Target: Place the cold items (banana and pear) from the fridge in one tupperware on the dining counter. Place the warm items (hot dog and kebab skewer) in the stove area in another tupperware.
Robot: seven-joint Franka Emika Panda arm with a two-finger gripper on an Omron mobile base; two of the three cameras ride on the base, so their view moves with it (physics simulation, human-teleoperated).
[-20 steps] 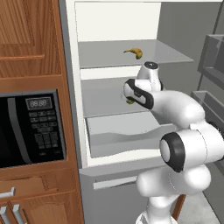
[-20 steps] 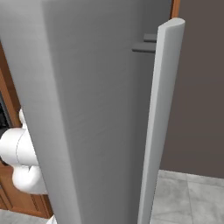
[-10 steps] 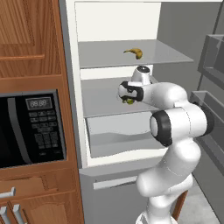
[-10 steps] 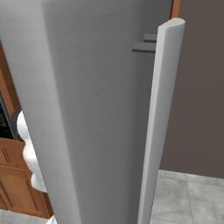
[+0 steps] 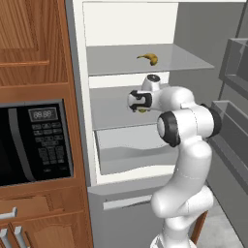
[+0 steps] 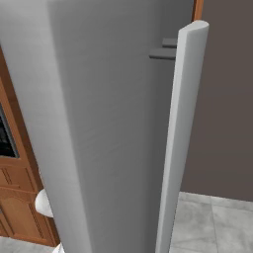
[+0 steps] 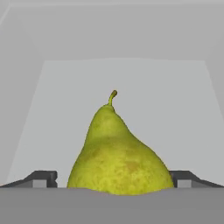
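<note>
Between the wide-open fingers of my gripper [image 7: 112, 183] lies the yellow-green stemmed pear [image 7: 119, 153], not held; I should lower straight down, then close gently around its belly

Inside the fridge [image 5: 193, 29], the pale grey upper shelf [image 5: 116, 60] carries the banana [image 5: 148, 58], lying on its side toward the back, above and just beyond the gripper [image 7: 112, 181]. One level down, the middle shelf [image 5: 109, 109] bears the pear [image 7: 117, 148], lying on its side with its stem toward the back, right between the spread fingertips [image 7: 41, 178] and well short of the back wall. Below the tool sits the wide grey drawer bin [image 5: 123, 147].
</note>
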